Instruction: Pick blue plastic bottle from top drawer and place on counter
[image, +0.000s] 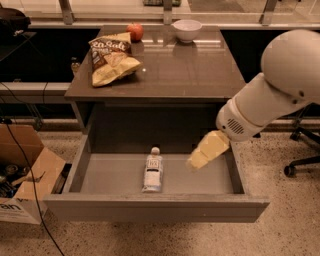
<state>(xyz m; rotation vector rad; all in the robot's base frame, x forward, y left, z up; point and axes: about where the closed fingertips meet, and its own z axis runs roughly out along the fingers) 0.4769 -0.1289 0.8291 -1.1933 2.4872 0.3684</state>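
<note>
Now the blue plastic bottle (153, 172) lies flat in the open top drawer (150, 208); the gripper (199, 159) hovers near it, apart; how far the jaws are open cannot be told.

Clear blue plastic bottle (153, 172), white cap and label, lies flat mid top drawer (155, 207), cap toward 12 o'clock. Drawer open below glossy table (185, 70). Claw (200, 156) hangs at bottle's 3 o'clock, apart.
</note>
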